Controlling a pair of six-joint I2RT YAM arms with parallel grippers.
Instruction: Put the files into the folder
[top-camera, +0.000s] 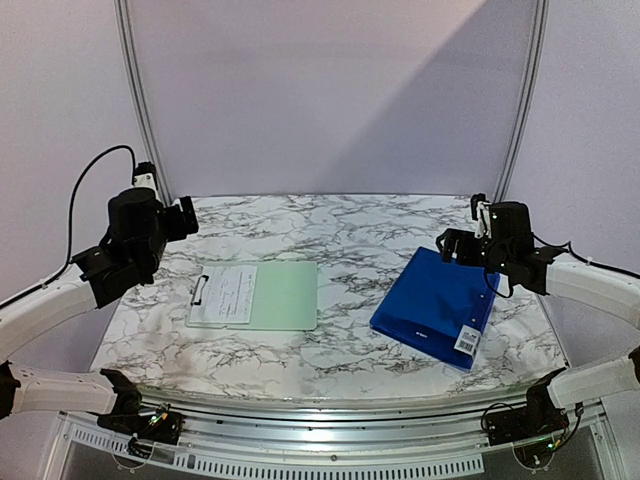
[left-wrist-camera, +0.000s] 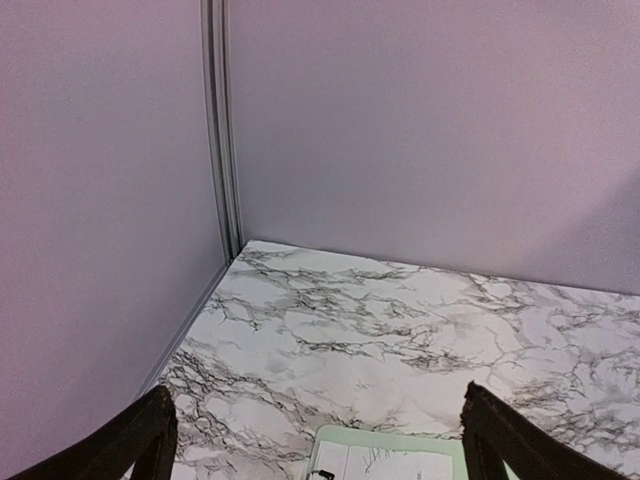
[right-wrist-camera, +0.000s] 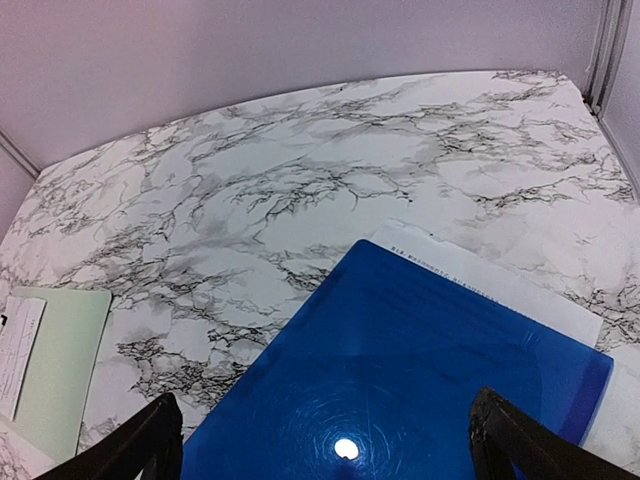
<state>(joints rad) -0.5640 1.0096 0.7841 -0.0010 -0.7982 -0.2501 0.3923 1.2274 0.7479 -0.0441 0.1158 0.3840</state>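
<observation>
**Top view:** the folder (top-camera: 432, 303) lies flat and looks closed at 3 o'clock on the table (top-camera: 330, 225), w/ the barcode sticker (top-camera: 467, 340) at its near corner. The slip (top-camera: 226, 294) sits on a pale green clipboard (top-camera: 285, 295) at 9 o'clock, well apart from the folder. L gripper (top-camera: 188, 215) hangs over the 10 o'clock corner and R gripper (top-camera: 452, 245) over the folder's far edge. Both have jaws spread wide and hold nothing.

**L wrist:** only the clipboard's top edge shows, at 6 o'clock in the frame.

**R wrist:** the fingers straddle the view above the folder; contact can't be told. A white sheet (right-wrist-camera: 500, 285) pokes out past the folder's 1 o'clock edge. Can't tell if it's under the folder or inside it.

**Progress, my read:** barely begun. The slip isn't filed and the folder isn't opened.

**Surface and room:** marble-print tabletop, plain lilac walls (top-camera: 330, 100), metal posts (top-camera: 140, 100) at the back corners.
</observation>
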